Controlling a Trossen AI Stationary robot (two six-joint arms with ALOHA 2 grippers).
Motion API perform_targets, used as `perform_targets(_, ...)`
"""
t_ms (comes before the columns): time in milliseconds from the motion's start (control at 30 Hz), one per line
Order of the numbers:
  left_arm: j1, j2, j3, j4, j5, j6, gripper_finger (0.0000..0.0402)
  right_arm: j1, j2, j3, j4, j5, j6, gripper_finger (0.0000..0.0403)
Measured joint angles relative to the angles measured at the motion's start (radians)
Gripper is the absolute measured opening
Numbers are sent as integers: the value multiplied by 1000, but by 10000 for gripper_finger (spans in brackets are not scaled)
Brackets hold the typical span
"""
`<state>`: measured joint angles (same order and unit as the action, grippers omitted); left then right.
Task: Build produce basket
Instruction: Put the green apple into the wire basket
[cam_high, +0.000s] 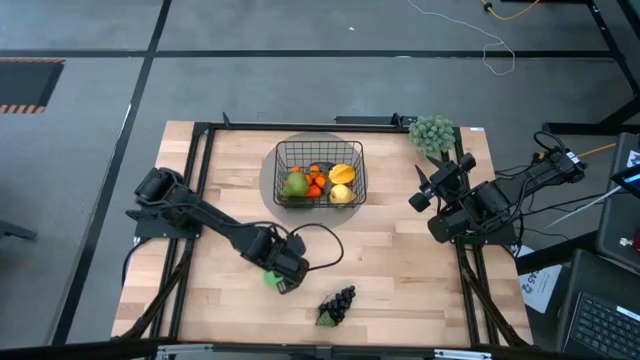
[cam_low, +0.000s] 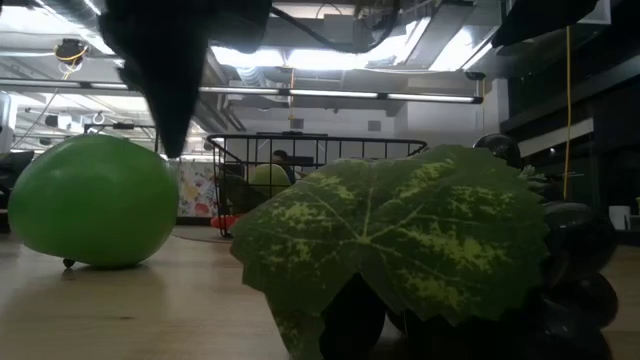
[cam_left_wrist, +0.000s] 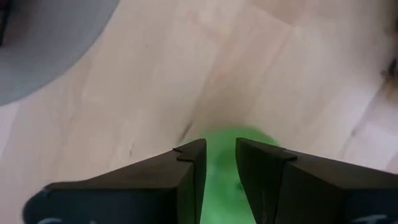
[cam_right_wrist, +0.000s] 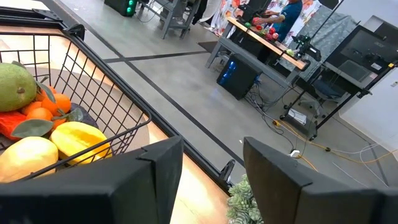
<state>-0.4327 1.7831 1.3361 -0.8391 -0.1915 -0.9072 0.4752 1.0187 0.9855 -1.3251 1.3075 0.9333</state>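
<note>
The pale wooden bench (cam_high: 400, 270) carries everything. Near its far edge, in the middle, stands the black wire-mesh basket (cam_high: 320, 150) on a flat grey round disc (cam_high: 268, 180). Inside the basket lie a green pear (cam_high: 296, 184), some small oranges (cam_high: 317, 180) and two yellow fruits (cam_high: 342, 174).

The dark left arm (cam_high: 200, 212) reaches from the left edge toward the near edge of the bench. Its left gripper (cam_high: 280, 277) is low over a round green apple (cam_high: 271, 278), which lies on the wood close to the near edge, left of the middle. In the left wrist view the two fingers (cam_left_wrist: 189, 165) stand partly open, one on each side of the apple's top, with a narrow gap between them. I cannot tell if the fingers already press the apple. In the low view the apple rests on the bench surface.

The right arm (cam_high: 480, 205) waits at the right edge, and the right gripper (cam_high: 418, 186) points toward the basket with its fingers partly open, holding nothing.

Just beside the apple, toward the right along the near edge, lies a bunch of dark grapes (cam_high: 340, 302) with a green cloth leaf (cam_low: 390, 240). It is apart from the left gripper. A pale grey-green bushy cluster (cam_high: 432, 132) sits at the far right corner.
</note>
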Motion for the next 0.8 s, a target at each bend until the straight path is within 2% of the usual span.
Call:
perform_targets(233,63,12,0,8,60,0,43,0,0,0,0,0,0,174)
perform_targets(433,68,-28,0,-39,49,64,13,0,0,0,0,0,0,174)
perform_targets(600,16,-70,0,-162,48,39,3,0,0,0,0,-1,0,174)
perform_targets(800,-97,-83,0,-205,40,-124,1,0,0,0,0,-1,0,174)
